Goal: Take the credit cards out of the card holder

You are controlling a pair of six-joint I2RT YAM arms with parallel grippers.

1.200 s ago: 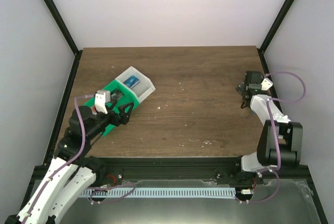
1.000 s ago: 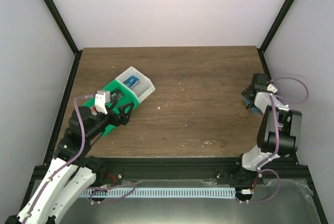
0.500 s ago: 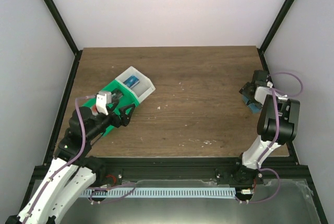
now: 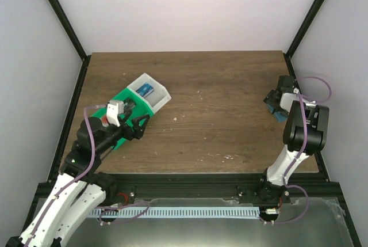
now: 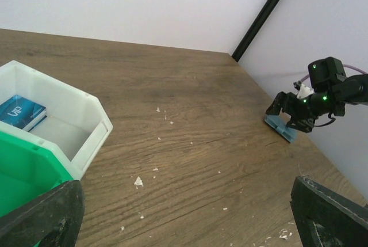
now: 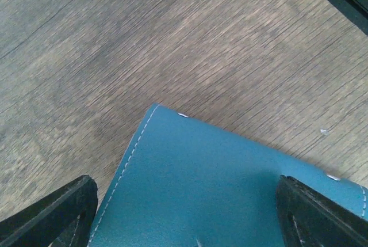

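- step: first grab on the card holder; no extraction begun, credit cards not visible in any view.
- holder lies flat and folded near the right edge of the bench, stitched outer face up.
- right end effector sits low over it, jaws apart, one finger on each side in the wrist view. Probably nothing clamped yet, but the tips are cut off at the frame bottom.
- left end effector is released and empty, hovering over the green-and-white tray, well apart from the holder.
- next: pin or lift the holder, then open the fold; likely needs the left arm brought across.
- hidden: cards, presumably inside the fold. The blue packet in the tray's white bin isn't the holder; its label is legible in the left wrist view.
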